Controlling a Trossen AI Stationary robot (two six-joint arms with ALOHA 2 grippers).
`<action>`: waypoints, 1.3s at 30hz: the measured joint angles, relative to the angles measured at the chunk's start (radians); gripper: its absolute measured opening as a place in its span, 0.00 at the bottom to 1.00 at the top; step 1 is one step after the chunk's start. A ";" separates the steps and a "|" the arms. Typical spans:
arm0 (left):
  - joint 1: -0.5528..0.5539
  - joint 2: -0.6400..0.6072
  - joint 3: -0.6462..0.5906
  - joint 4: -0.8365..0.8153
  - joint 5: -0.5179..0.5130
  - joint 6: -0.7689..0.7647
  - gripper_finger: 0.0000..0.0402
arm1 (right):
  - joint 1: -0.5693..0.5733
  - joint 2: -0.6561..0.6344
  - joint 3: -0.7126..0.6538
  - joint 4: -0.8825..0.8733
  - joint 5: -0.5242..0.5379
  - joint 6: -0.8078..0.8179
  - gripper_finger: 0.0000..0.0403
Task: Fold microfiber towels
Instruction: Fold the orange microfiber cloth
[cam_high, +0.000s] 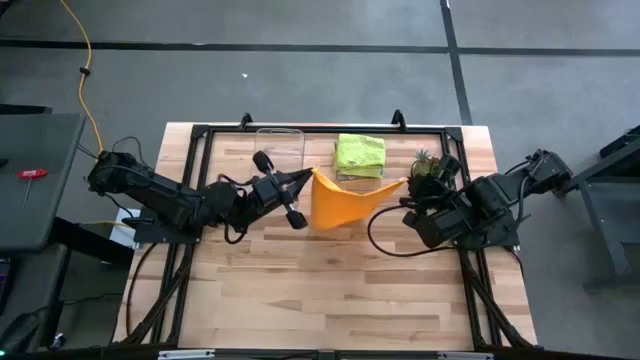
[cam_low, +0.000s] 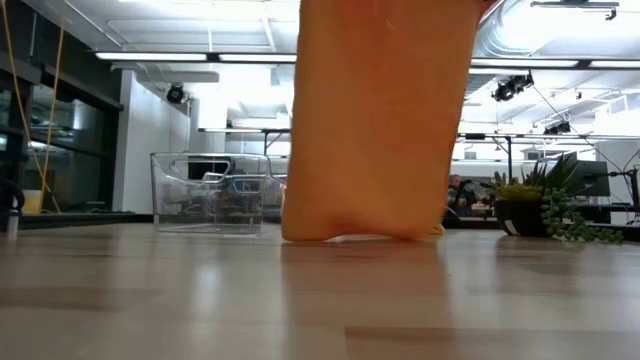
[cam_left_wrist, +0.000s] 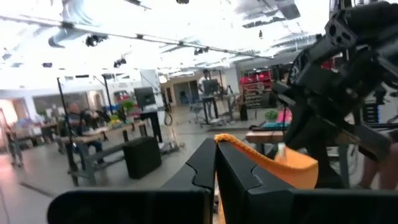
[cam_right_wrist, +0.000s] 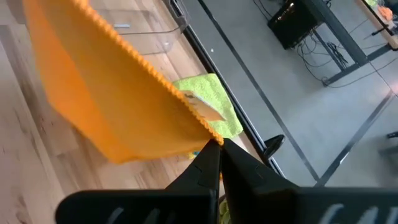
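Orange towel (cam_high: 337, 203) hangs stretched between both grippers at table centre, lower edge brushing the wood. Left gripper (cam_high: 309, 175) pinches its ten o'clock corner, right gripper (cam_high: 404, 181) the two o'clock corner, jaws clamped on cloth. Next, I judge: lay it flat and fold. A lime green towel (cam_high: 359, 156) lies folded at twelve o'clock; a grey towel shows beneath it.
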 joint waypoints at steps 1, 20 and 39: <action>0.000 0.004 -0.010 0.001 -0.001 -0.021 0.00 | 0.000 -0.002 0.000 0.003 0.000 -0.010 0.00; -0.289 0.260 -0.020 0.006 -0.321 0.084 0.00 | 0.198 0.180 0.000 0.040 -0.083 0.190 0.00; -0.684 0.283 -0.020 -0.859 -0.539 -1.160 0.00 | 0.281 0.627 0.000 0.361 -0.363 0.360 0.00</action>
